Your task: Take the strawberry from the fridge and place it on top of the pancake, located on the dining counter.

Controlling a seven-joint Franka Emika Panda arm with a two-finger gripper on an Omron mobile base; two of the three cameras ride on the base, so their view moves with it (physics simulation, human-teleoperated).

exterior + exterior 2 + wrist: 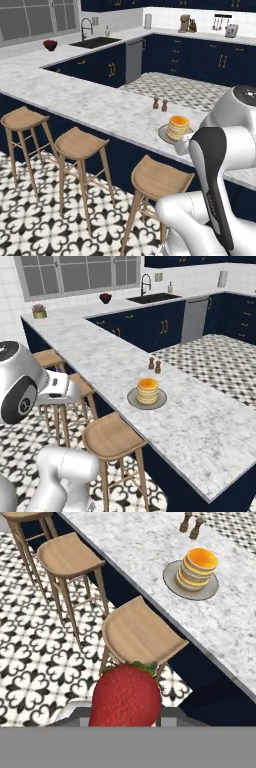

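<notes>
Both base views look down from behind the arm, left and right, across the dining counter at the pancake they share, while the hand view peers from the claw, the strawberry close before it, stool and counter beyond.

- The strawberry is glossy red with a bit of green leaf at its top edge.
- The pancake stack is golden-tan, its top orange-yellow, on a grey plate.
- The table has a white-grey marbled top over a navy blue base.
- The stools are light tan wood.
- The floor carries a black-and-white floral tile pattern.
- The cabinets are navy with gold handles.
- A dark bowl holds red fruit.
</notes>
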